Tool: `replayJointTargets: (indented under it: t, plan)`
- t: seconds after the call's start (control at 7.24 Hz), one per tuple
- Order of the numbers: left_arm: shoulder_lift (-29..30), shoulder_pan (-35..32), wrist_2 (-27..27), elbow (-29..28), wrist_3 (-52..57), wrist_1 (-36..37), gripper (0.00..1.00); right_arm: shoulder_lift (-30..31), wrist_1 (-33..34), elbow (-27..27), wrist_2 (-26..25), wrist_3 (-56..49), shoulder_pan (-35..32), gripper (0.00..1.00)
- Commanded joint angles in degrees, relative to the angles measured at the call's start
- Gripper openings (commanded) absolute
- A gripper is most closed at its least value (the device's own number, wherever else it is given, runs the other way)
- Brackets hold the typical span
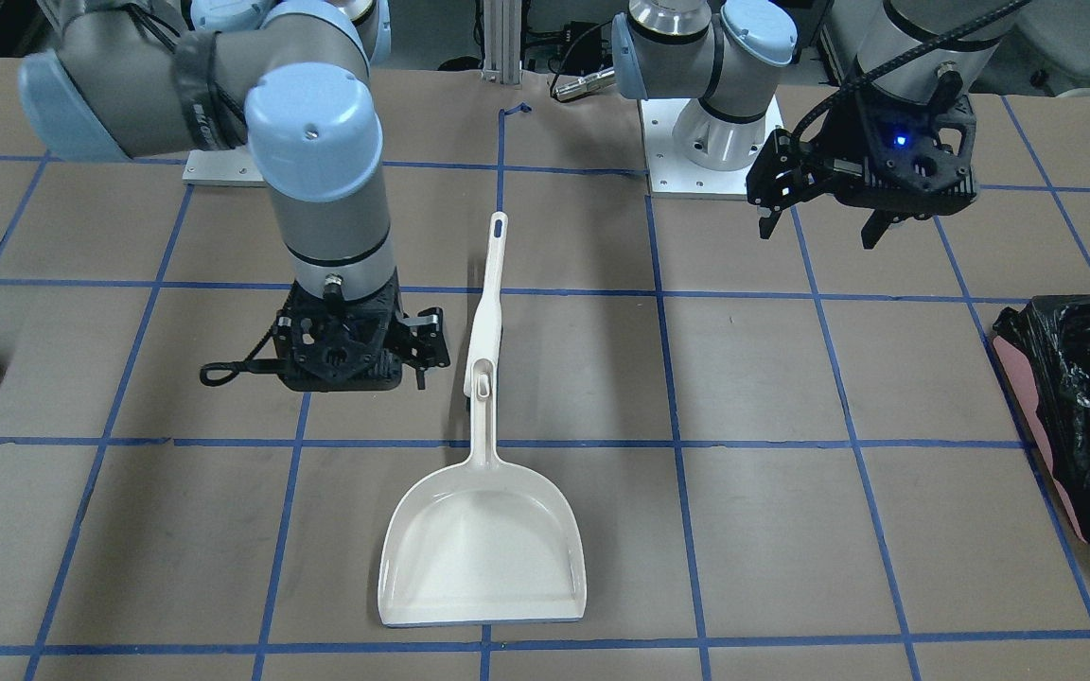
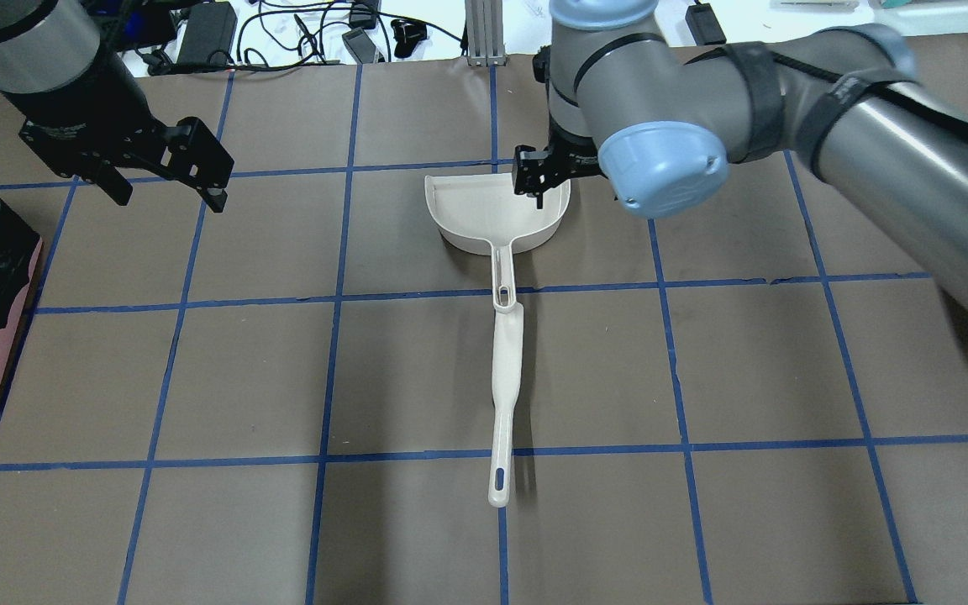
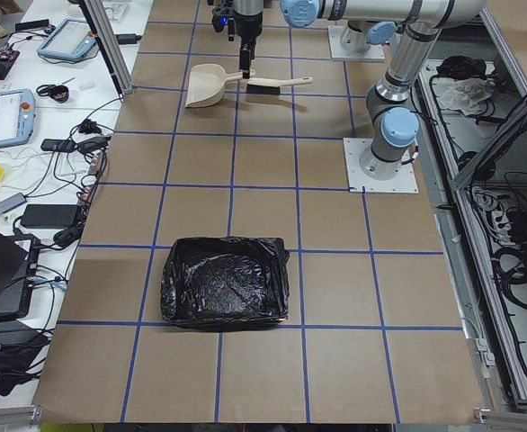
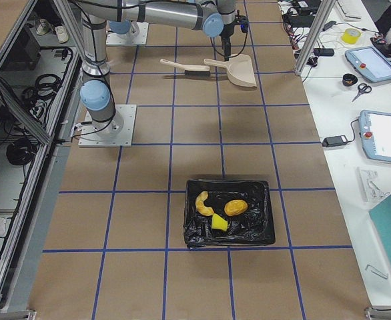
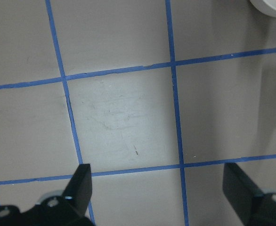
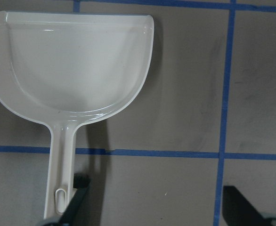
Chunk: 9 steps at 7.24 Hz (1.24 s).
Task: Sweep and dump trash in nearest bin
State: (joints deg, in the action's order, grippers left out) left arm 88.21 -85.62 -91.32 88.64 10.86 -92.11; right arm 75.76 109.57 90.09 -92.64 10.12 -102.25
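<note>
Trash (image 4: 235, 207) lies in the bin (image 4: 265, 233), well apart from both grippers; dumping is judged complete. Right gripper (image 6: 159, 207) is spread and empty, with the emptied dustpan (image 6: 77, 66) just ahead of its fingers. Left gripper (image 5: 161, 188) is spread and empty. Next move: retract only.

Right arm (image 2: 786, 109) is stretched out long toward the ctr, elbow bent. Its wrist (image 1: 332, 218) is turned vertical, so the right claw (image 6: 157, 207) points straight down and sits low. Its fingers (image 6: 239, 205) are spread wide, gripping nothing. Left arm (image 1: 914, 43) is tucked in closer to its base, off on its own side and held higher up. The left claw (image 2: 170, 202) faces down too, w/ a slight tilt, and its fingers (image 5: 81, 186) are just as far apart, also gripping nothing. A blue LED (image 1: 900, 142) is lit on the left claw's housing. A black braided cable (image 1: 886, 66) runs down the left forearm to the claw body.
</note>
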Motion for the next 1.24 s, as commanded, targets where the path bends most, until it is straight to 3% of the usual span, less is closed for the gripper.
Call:
replayJointTargets:
  t: [0.0, 1.11]
  plan:
    - [-0.1, -0.1, 1.1, 0.0, -0.1, 0.0, 1.00, 3.9, -4.4, 0.0, 0.3, -0.4, 2.1, 1.00]
    - [-0.1, -0.2, 0.6, 1.2, 0.1, 0.0, 1.00, 8.4, -11.6, -0.1, 2.1, -5.1, 8.8, 1.00]
